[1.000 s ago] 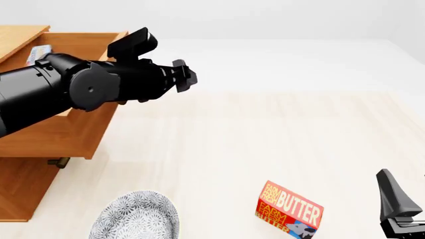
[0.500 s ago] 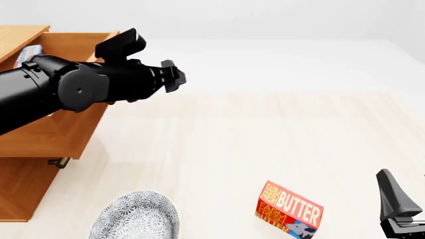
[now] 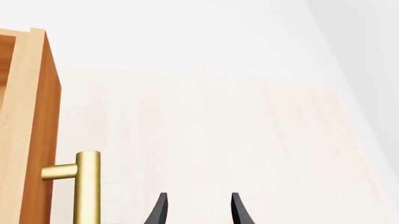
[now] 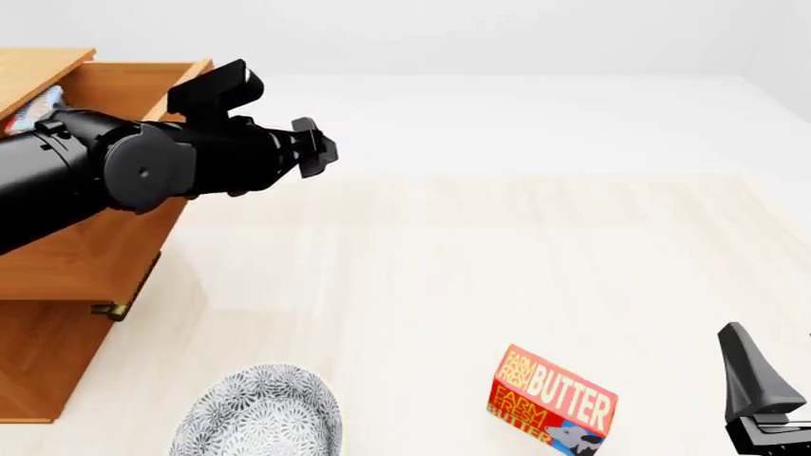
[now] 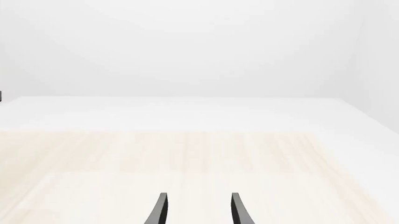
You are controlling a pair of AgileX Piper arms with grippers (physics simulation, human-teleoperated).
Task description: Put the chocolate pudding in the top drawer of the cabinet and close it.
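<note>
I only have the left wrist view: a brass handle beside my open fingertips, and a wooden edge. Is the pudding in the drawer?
Observer: Yes. The front view shows part of the chocolate pudding inside the top drawer, just past the left arm.
Operator: Is the drawer shut?
Observer: No. In the front view it stands out from the cabinet, with its inside open to view.
Operator: Where is the other arm?
Observer: The right gripper sits at the front view's lower right corner, beside a butter box, far from the cabinet. Its wrist view shows open jaws and only bare table.
</note>
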